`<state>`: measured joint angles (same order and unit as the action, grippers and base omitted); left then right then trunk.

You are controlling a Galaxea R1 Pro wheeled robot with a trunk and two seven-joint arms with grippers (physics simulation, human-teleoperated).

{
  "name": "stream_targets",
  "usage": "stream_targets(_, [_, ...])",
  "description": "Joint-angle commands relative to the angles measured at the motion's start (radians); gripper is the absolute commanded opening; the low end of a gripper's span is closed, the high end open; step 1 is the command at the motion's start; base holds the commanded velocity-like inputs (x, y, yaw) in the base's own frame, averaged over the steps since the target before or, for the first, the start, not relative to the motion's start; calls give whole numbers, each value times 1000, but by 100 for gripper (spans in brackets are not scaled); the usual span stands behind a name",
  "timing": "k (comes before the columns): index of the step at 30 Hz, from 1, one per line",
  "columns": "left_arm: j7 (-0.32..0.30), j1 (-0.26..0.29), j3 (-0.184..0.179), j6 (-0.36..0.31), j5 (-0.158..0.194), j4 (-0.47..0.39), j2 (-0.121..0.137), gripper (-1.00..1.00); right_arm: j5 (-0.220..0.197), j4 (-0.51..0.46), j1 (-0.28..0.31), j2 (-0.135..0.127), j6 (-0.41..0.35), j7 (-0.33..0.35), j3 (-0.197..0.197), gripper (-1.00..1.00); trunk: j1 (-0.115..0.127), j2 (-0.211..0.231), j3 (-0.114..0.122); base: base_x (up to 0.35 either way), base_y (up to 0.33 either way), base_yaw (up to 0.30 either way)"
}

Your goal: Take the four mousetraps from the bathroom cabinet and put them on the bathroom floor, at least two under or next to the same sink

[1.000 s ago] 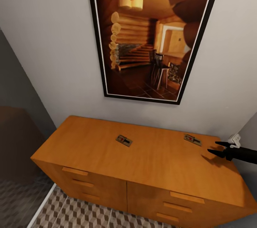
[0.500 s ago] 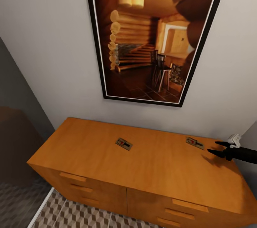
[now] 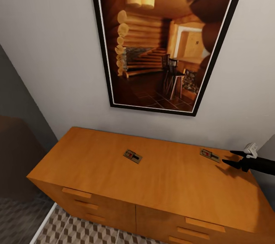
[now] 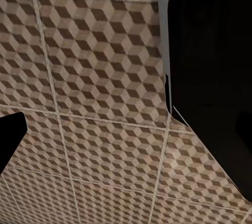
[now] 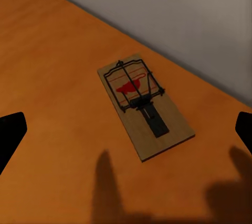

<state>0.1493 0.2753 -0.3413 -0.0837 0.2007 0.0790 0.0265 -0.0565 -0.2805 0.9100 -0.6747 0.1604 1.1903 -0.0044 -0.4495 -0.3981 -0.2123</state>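
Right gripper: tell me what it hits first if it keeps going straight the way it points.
Most likely the nearer mousetrap, lying flat on the cabinet top just ahead of the open right gripper; depth is uncertain, so it could pass just above.

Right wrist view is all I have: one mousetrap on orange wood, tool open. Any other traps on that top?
Observer: Yes. A second mousetrap lies near the middle of the cabinet top, well to the left of your mousetrap.
Operator: Where on the top is my tool?
Observer: The right tool hangs over the cabinet's right end, just right of your mousetrap and not touching it.
Operator: What does the left arm see?
Observer: Its wrist camera faces the cube-patterned bathroom floor.
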Motion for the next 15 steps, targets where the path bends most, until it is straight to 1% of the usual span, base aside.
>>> stream_targets(1, [1, 1, -8, -2, 10, 1, 0, 100, -2, 1, 1, 0, 4, 3, 0, 100, -1, -2, -2, 2, 0, 0])
stream_targets(15, [1, 1, -8, -2, 9, 1, 0, 100, -2, 1, 1, 0, 4, 6, 1, 100, -1, -2, -2, 0, 0, 0])
